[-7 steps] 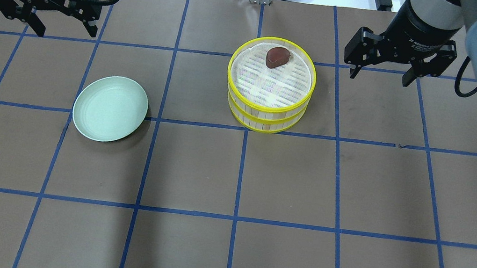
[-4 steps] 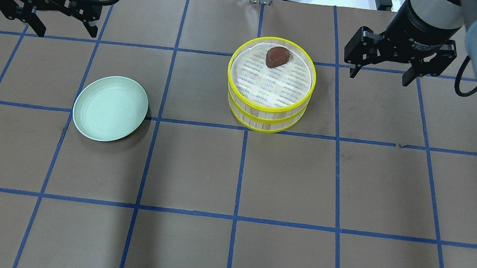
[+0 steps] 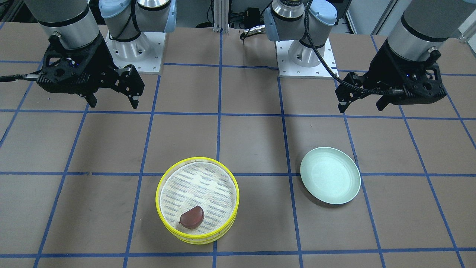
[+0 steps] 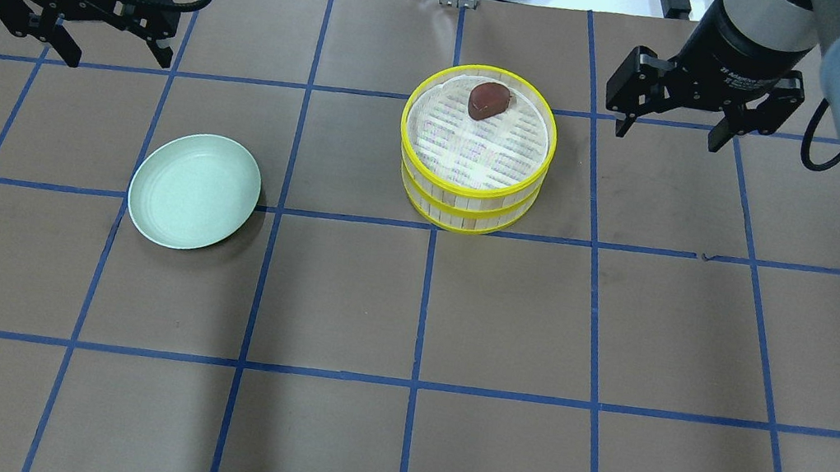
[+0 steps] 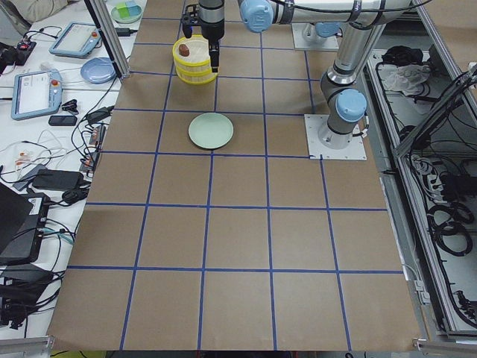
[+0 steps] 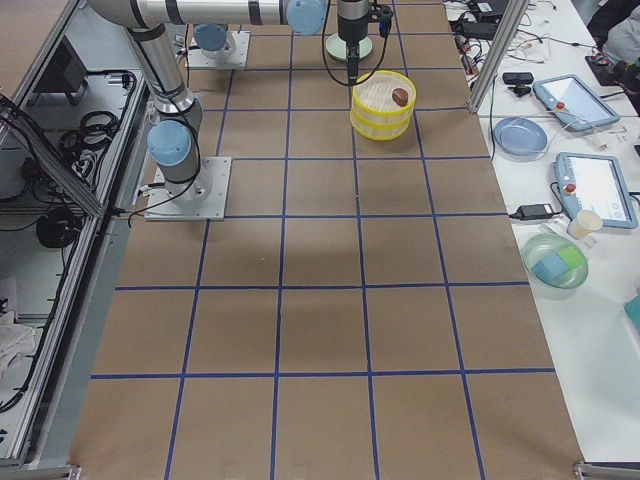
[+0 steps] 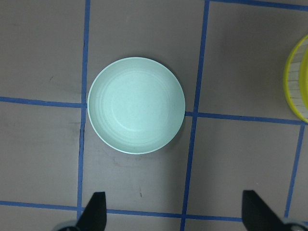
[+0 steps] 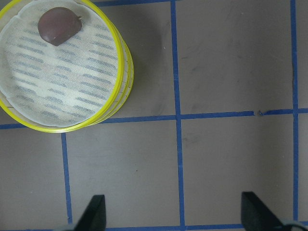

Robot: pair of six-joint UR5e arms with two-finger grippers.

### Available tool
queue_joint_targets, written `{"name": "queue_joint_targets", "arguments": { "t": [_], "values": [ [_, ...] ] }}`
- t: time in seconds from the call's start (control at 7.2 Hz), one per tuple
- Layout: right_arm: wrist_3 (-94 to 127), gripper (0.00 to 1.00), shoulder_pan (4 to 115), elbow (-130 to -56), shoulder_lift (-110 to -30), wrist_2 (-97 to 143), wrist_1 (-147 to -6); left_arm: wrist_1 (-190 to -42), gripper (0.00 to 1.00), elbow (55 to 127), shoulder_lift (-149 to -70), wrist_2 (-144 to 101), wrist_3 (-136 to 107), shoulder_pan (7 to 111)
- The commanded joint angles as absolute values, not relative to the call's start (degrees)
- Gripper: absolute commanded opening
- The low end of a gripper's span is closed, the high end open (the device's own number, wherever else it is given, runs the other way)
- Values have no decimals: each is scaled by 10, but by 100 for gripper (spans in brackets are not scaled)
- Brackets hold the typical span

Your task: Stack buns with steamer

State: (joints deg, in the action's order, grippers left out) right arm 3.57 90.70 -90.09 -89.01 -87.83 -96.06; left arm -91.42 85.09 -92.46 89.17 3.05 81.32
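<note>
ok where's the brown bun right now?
The brown bun lies in the top tier of the steamer, by the rim farthest from the robot, mid-table in the overhead view; the green plate sits to its left.

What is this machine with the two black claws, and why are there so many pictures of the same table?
It is a robot with two arms; each ends in a two-finger gripper. Six cameras record one moment: one above from behind the robot, one facing it, one at each table end, one on each wrist. On the table stand a two-tier yellow steamer, with a brown bun in its top tier, and an empty green plate. The left gripper and the right gripper are both open and hold nothing.
</note>
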Motion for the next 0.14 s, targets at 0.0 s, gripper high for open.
{"name": "queue_joint_targets", "arguments": {
  "t": [0.0],
  "values": [
    [36, 100, 907, -901, -889, -878, -960, -911, 100, 853, -925, 893, 31, 814]
  ]
}}
